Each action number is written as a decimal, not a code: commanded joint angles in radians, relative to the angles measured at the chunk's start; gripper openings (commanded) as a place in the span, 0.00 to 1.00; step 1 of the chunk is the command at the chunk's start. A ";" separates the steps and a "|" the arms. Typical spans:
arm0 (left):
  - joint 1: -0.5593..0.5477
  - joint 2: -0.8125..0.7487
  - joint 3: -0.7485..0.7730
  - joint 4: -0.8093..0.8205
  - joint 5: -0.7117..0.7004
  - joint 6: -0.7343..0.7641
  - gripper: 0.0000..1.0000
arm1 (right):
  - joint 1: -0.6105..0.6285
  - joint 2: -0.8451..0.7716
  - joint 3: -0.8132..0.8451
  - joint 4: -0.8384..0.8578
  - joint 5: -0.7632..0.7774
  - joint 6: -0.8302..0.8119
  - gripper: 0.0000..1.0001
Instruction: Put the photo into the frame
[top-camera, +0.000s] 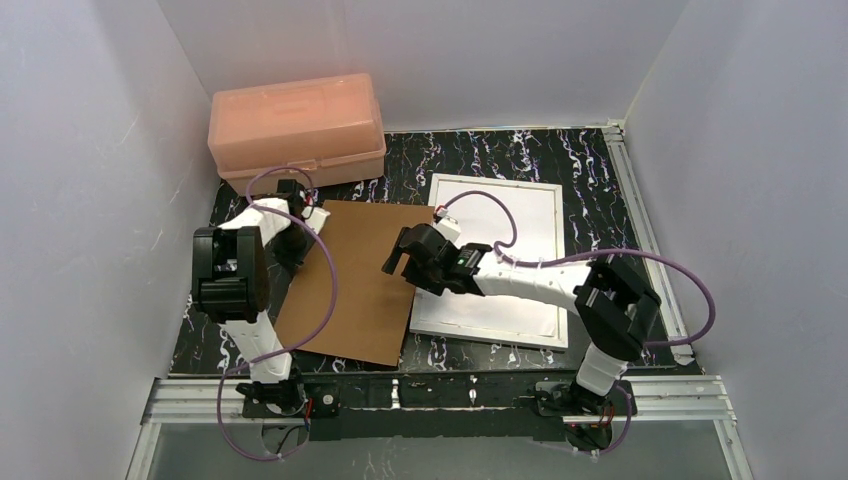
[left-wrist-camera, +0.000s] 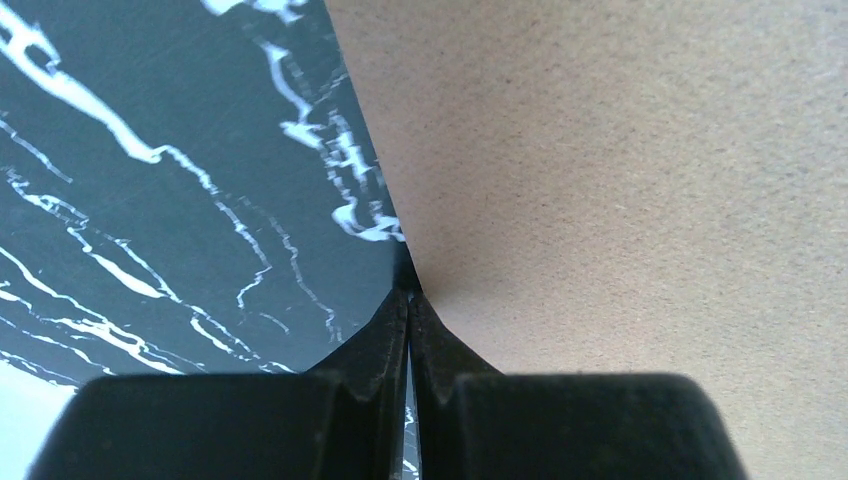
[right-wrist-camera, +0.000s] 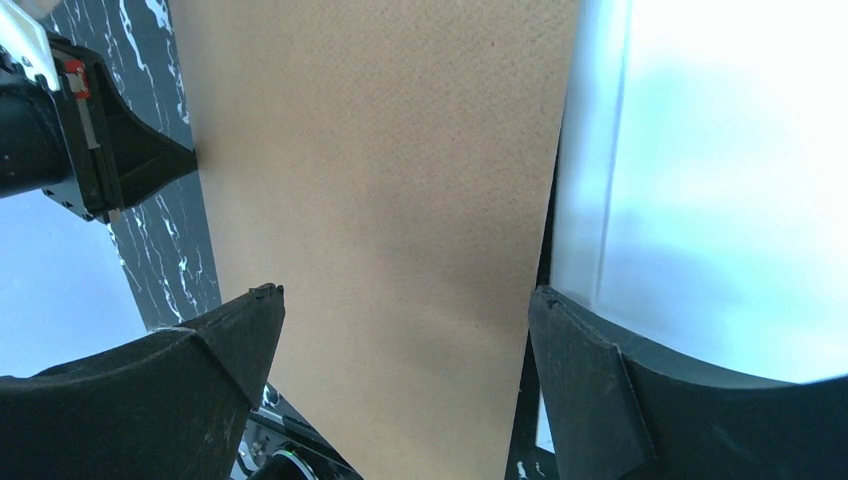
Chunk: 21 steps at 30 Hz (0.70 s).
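Observation:
The white frame lies flat on the right of the mat, and its rim shows in the right wrist view. A plain white surface fills it. No seascape print shows, and I cannot tell if this surface is the photo's back. A brown cardboard backing board lies left of the frame. My right gripper is open and empty, its jaws wide apart above the board's right edge. My left gripper is shut, its tips meeting at the board's left edge.
A salmon-pink plastic box stands at the back left, close behind the left arm. White walls enclose the black marbled mat on three sides. A metal rail runs along the near edge.

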 joint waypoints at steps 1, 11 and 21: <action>-0.096 0.043 -0.036 -0.059 0.286 -0.084 0.00 | -0.005 -0.102 -0.026 0.187 0.000 0.066 0.99; -0.159 0.038 -0.031 -0.074 0.290 -0.104 0.00 | -0.074 -0.250 -0.180 0.166 0.011 0.074 0.99; -0.164 0.038 -0.034 -0.074 0.263 -0.106 0.00 | -0.146 -0.277 -0.290 0.158 -0.058 0.059 0.99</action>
